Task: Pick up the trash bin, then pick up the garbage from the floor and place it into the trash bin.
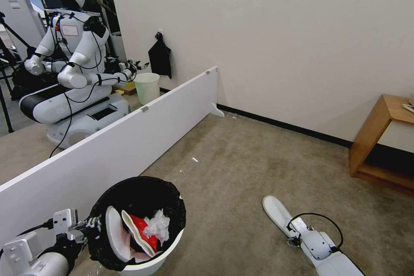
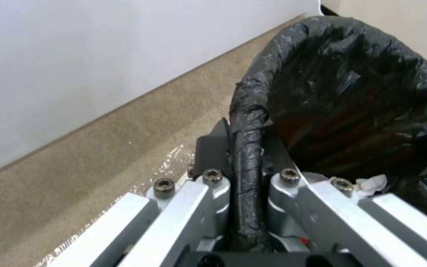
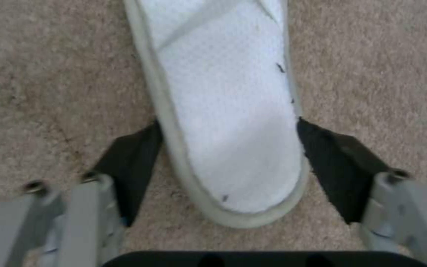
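Left pincer (image 1: 88, 226): clamped on the rim of the trash bin (image 1: 148, 263), one finger outside the black liner and one inside (the left wrist view shows the folded bag edge pinched between the two fingers (image 2: 213, 148)). The trash bin sits at the robot's lower left, beside the white partition board (image 1: 129, 133). Its contents include one white slipper (image 1: 115, 233) standing on edge, a crushed red-white cup (image 1: 140, 230) and white tissue (image 1: 158, 224).

Right pincer (image 3: 228, 148): lowered to the carpet floor (image 1: 241, 168) at the robot's lower right, fingers spread apart. The two black pads (image 3: 132, 163) straddle the heel end of the second white slipper (image 3: 228, 111), which lies flat on the carpet, sole side down. Each pad stands just beside an edge of the slipper; contact on either side cannot be told.

Background: a wooden side table (image 1: 379, 138) stands against the wall at right. A second robot (image 1: 73, 64) and a pale unlined bin (image 1: 147, 87) stand beyond the partition board.
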Controlling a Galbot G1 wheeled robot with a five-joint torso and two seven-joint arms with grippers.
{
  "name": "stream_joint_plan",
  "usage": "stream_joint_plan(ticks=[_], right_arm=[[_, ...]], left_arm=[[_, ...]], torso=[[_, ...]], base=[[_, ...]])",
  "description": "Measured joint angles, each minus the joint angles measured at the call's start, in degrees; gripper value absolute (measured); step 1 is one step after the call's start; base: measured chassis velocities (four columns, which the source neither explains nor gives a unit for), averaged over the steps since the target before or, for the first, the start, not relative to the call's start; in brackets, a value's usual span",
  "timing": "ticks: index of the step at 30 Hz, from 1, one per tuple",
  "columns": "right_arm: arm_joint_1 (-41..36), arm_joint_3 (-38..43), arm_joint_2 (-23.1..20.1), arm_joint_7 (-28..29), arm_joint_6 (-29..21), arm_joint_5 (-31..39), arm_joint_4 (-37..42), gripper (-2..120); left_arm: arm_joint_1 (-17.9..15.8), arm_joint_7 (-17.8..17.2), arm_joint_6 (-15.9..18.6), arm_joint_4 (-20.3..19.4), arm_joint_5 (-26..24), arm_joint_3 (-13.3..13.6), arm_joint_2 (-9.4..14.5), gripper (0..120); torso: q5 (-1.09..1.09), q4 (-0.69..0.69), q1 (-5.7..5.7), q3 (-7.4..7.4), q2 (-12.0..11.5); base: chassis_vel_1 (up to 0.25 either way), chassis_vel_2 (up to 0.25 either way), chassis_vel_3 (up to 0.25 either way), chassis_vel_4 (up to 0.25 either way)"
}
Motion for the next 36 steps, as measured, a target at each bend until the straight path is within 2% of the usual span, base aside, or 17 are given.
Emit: stream_joint_plan(ticks=[2,3,5,6,8,9,12,16,17,18,32,36], right_arm=[[0.01,0.08,-0.17,-0.10,0.01,-0.20,0.00,59],[0.01,0.08,-0.17,-0.10,0.01,-0.20,0.00,59],[0.01,0.20,-0.39,-0.18,0.01,-0.30,-0.01,47],[0.01,0.20,-0.39,-0.18,0.01,-0.30,-0.01,47],[-0.01,0.31,-0.50,-0.22,0.01,-0.30,0.00,37],[-0.01,0.31,-0.50,-0.22,0.01,-0.30,0.00,37],[-0.16,0.36,-0.60,-0.28,0.00,-0.30,0.12,22],[-0.19,0.38,-0.60,-0.28,-0.02,-0.29,0.15,18],[-0.23,0.42,-0.62,-0.28,-0.05,-0.28,0.20,6],[-0.24,0.43,-0.63,-0.28,-0.07,-0.25,0.23,1],[-0.08,0.60,-1.25,-0.28,-0.39,0.10,0.58,0],[-1.03,1.41,-2.66,-0.27,-1.04,1.33,3.46,0]], left_arm=[[-0.07,-0.01,-0.01,0.05,0.01,0.05,0.00,4],[-0.07,-0.01,-0.01,0.05,0.01,0.05,0.00,4],[-0.11,-0.01,-0.01,0.07,0.01,0.05,0.00,4],[-0.11,-0.01,-0.01,0.07,0.01,0.05,0.00,4],[-0.12,-0.01,-0.01,0.11,0.01,0.07,0.01,4],[-0.12,-0.01,-0.01,0.11,0.01,0.07,0.01,4],[-0.16,-0.01,-0.01,0.15,0.02,0.10,0.01,4],[-0.16,-0.01,-0.01,0.15,0.02,0.10,0.02,4],[-0.18,-0.01,-0.01,0.15,0.02,0.10,0.06,4],[-0.17,-0.01,-0.02,0.15,0.02,0.08,0.08,4],[-0.19,0.00,-0.05,0.05,-0.20,-0.03,0.20,4],[-0.22,0.01,-0.05,0.04,-0.24,-0.04,0.23,4]], torso=[[-0.01,-0.02,0.00,0.00,0.00],[-0.01,-0.02,0.00,0.00,0.00],[-0.02,-0.03,0.00,0.00,0.00],[-0.02,-0.03,0.00,0.00,0.00],[-0.02,-0.02,0.00,0.00,0.00],[-0.02,-0.02,0.00,0.00,0.00],[-0.02,-0.02,0.00,0.00,0.00],[-0.02,-0.02,0.00,0.00,0.00],[-0.02,-0.02,0.00,0.00,0.00],[-0.02,-0.02,0.00,0.00,0.00],[-0.02,-0.02,0.00,0.00,-0.02],[-0.01,-0.01,0.00,0.00,-0.02]], base=[[0.000,0.000,0.000,0.000],[0.000,0.000,0.000,0.000],[0.000,0.000,0.000,0.000],[0.000,0.000,0.000,0.000],[0.000,0.000,0.000,0.000],[0.000,0.000,0.000,0.000],[0.000,0.000,0.000,0.000],[0.000,0.000,0.000,0.000],[0.000,0.000,0.000,0.000],[0.000,0.000,0.000,0.000],[0.000,0.000,0.000,0.000],[0.000,0.000,0.000,0.000]])
